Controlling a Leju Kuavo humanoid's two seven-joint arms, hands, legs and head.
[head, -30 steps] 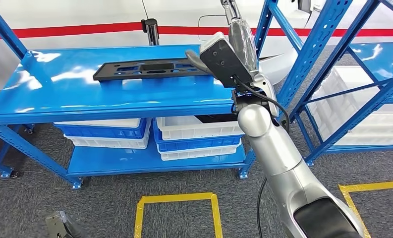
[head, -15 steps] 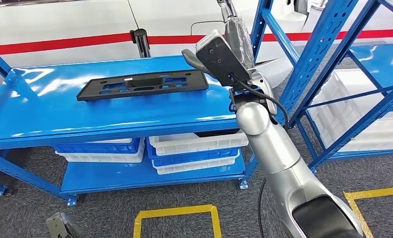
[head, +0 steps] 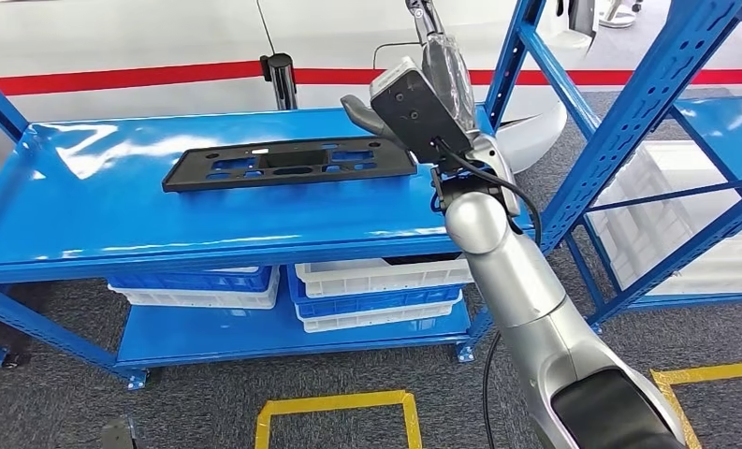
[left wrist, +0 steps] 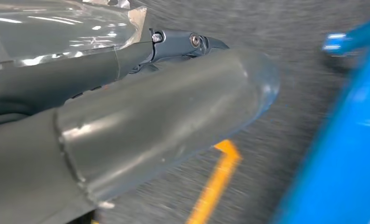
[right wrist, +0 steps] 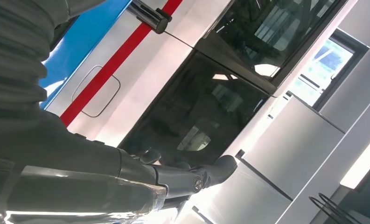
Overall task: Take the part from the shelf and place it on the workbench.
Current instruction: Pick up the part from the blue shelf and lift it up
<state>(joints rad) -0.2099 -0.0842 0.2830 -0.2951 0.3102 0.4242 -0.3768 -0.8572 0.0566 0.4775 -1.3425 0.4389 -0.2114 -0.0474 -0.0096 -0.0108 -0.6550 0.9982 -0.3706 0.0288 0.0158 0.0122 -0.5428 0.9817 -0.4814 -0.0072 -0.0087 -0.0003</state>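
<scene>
Black part (head: 290, 163): flat on the blue table's (head: 86, 210) top, toward its back edge. Right hand (head: 446, 70): raised at the table's right end, fingers' state unclear. Left hand (left wrist: 127, 116): grasp cannot be told.

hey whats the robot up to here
The humanoid robot faces a blue workbench on which a flat black plastic part with cutouts already lies. Its right arm is raised in front of the bench, and the right hand is partly wrapped in clear plastic. The left hand hangs low over the grey carpet near a yellow floor line. White and blue bins sit on the lower shelf.
</scene>
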